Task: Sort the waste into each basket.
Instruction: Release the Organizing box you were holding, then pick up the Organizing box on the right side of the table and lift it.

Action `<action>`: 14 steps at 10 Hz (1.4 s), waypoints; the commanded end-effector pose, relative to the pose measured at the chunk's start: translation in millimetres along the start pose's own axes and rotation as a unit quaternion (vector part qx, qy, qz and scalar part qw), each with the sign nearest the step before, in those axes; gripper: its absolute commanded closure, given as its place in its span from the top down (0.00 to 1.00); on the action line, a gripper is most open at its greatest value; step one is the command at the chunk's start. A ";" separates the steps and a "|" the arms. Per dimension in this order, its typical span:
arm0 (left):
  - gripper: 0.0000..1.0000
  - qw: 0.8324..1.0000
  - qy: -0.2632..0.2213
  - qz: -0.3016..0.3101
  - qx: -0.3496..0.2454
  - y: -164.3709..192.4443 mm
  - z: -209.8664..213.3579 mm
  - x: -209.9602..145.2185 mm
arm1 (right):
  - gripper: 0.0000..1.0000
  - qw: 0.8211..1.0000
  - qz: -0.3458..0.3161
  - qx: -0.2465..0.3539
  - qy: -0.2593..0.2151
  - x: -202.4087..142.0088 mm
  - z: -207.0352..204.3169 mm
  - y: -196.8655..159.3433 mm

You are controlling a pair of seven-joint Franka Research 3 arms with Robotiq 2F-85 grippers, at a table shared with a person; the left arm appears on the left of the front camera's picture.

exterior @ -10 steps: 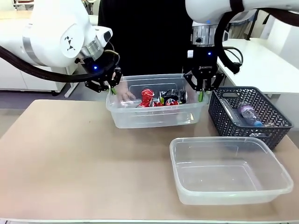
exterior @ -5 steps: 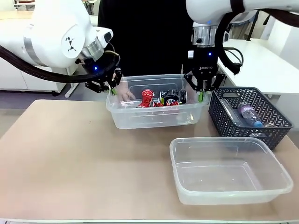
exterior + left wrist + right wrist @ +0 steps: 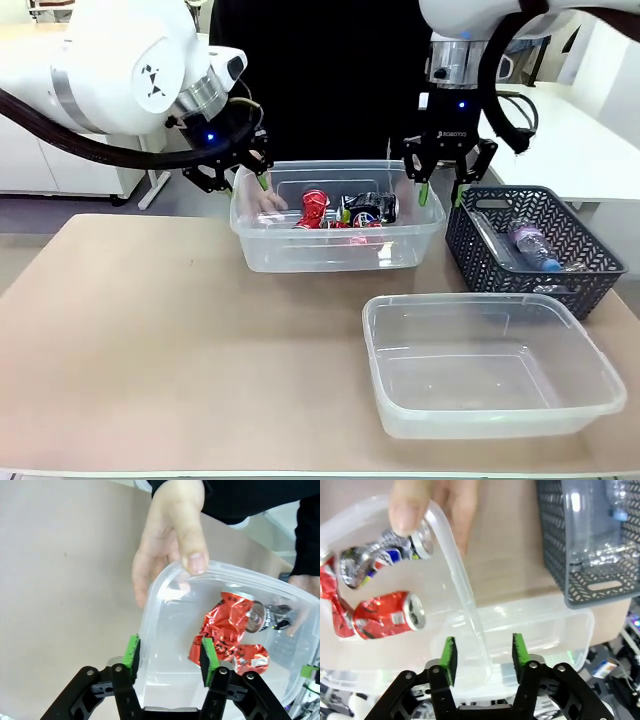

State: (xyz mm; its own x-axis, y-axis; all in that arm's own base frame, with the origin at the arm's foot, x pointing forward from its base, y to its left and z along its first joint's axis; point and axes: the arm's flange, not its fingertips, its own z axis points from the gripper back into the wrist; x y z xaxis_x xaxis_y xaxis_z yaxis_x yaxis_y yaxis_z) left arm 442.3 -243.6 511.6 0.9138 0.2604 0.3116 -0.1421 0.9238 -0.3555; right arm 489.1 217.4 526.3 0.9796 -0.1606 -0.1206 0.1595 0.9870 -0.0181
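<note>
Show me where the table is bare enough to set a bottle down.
Bare: the table on its left half, left of both tubs. The near tub is empty too. Crowded: the far tub, with cans, a hand, and the left gripper and right gripper astride its ends; the basket beside it holds bottles.

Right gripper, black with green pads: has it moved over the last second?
Yes. The right gripper has risen from the right-end rim of the far clear plastic rectangular tub, shifting slightly right; its jaws have opened.
</note>
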 end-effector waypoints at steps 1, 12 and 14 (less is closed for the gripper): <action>1.00 1.000 -0.020 0.006 -0.022 13.0 16.7 -3.1 | 1.00 0.997 -0.036 0.052 -0.034 -8.8 -7.4 -11.6; 1.00 0.999 -0.024 0.024 -0.032 15.9 32.9 -8.3 | 1.00 0.995 -0.043 0.080 -0.044 -7.5 -0.6 -14.2; 1.00 0.998 -0.030 0.057 0.005 -46.9 73.1 -35.3 | 1.00 0.995 -0.020 0.062 -0.070 -48.7 15.5 -47.5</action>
State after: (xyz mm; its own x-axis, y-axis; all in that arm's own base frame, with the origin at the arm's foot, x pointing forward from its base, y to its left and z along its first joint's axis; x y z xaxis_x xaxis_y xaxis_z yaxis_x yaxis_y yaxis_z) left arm 407.4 -241.1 552.8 0.8809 0.3303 0.3391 -0.1918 0.9039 -0.3823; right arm 472.1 204.1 530.7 0.9685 -0.2473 -0.0299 0.2490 0.9627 0.1059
